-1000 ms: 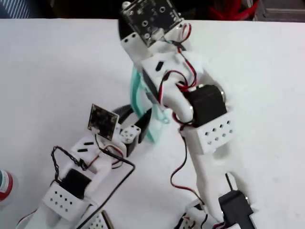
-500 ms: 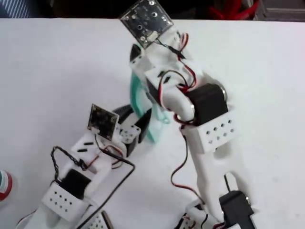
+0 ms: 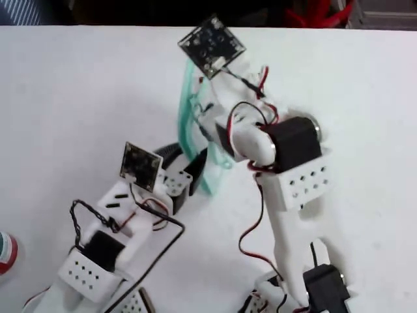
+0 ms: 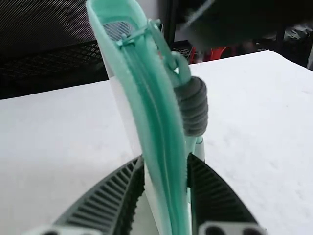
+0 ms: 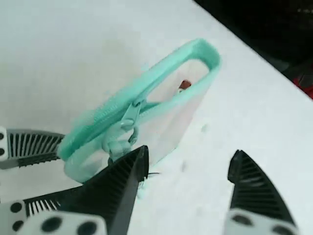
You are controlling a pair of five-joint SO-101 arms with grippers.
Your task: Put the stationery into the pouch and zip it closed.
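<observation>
a clear plastic pouch with a mint-green zip rim (image 3: pixel 184 120) stands on edge on the white table (image 3: pixel 78 98). its near end is pinched between the ribbed dark fingers of the left gripper (image 4: pixel 164 191), which is clamped tight onto it. the right gripper (image 5: pixel 190 152) hangs just beside the pouch's long side, its black jaws spread wide over bare table. one jaw tip is close to the green zip pull (image 5: pixel 128 116), though whether they touch cannot be judged. a grey ribbed coil (image 4: pixel 194 105) sits against the pouch's side by the pull.

the zip is drawn together along the stretch nearest the left gripper and gapes at the far end, where a small red-tipped item (image 5: pixel 184 85) shows inside. what else lies in the pouch is hard to make out through the cloudy wall. from above, the right arm's wrist and its square circuit board (image 3: pixel 212 44) cover the middle of the pouch, leaving a green strip beside them. well apart from the pouch, a red and white round thing (image 3: pixel 5 251) is cut off at the edge of the high view.
</observation>
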